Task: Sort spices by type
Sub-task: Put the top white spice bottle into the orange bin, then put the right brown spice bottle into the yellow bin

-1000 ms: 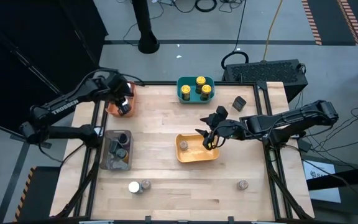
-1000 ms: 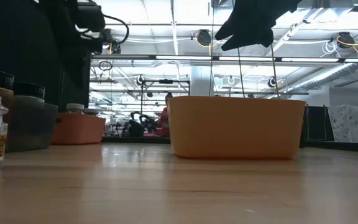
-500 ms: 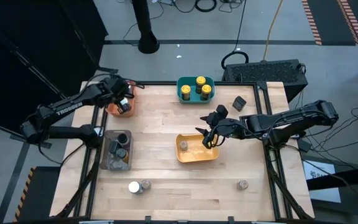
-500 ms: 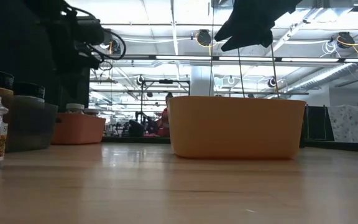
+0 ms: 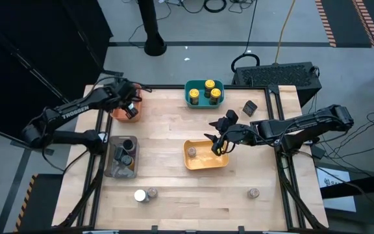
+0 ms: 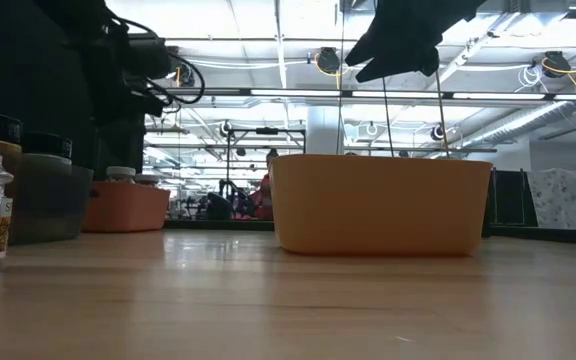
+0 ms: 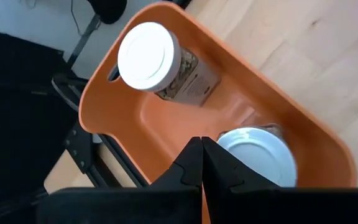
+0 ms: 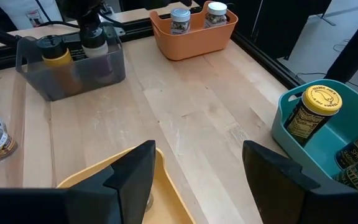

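Wooden bench (image 5: 174,136) carries four bins. Left end effector (image 7: 202,155), fingers together and empty, hovers over the orange bin (image 7: 166,124) holding two white-lidded jars (image 7: 146,56). Right end effector (image 8: 197,168), fingers apart, hangs above the yellow bin (image 5: 206,156). Next, probably keep working at the orange bin with the left end effector.

2 jars (image 7: 146,56) in bin (image 7: 166,127) at table's (image 5: 174,195) far-left corner.
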`<state>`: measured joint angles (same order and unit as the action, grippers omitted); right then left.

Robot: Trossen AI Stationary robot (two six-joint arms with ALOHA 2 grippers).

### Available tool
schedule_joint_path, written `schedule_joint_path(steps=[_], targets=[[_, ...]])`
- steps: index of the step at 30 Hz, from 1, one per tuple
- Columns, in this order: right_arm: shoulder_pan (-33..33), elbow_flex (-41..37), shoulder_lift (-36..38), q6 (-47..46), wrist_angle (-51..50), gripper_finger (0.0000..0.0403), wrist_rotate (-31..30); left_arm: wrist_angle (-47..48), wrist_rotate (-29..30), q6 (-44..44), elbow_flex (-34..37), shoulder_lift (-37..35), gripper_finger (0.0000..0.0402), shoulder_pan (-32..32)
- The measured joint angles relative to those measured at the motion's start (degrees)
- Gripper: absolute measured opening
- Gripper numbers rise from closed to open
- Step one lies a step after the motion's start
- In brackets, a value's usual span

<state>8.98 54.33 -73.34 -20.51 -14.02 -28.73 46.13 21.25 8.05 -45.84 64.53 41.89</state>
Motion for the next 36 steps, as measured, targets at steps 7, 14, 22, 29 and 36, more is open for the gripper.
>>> schedule_joint_path(steps=[7,14,22,29,36], targets=[[0.0,0.0,0.0,0.0,0.0,0.0226,0.0,0.7,0.1,-1.8,0.0,3.8,0.0002,1.2],[0.0,0.0,0.0,0.0,0.0,0.0226,0.0,5.7,0.0,-4.7,0.0,4.3,0.0002,1.1],[0.0,0.0,0.0,0.0,0.0,0.0226,0.0,6.4,3.8,-4.5,-0.9,4.3,0.0002,1.1],[0.0,0.0,0.0,-0.1,0.0,0.0226,0.0,13.1,3.2,-5.6,-6.2,4.2,0.0002,1.1],[0.0,0.0,0.0,-0.5,0.0,0.0226,0.0,16.1,-4.3,-6.2,-5.8,4.2,0.0002,1.1]])
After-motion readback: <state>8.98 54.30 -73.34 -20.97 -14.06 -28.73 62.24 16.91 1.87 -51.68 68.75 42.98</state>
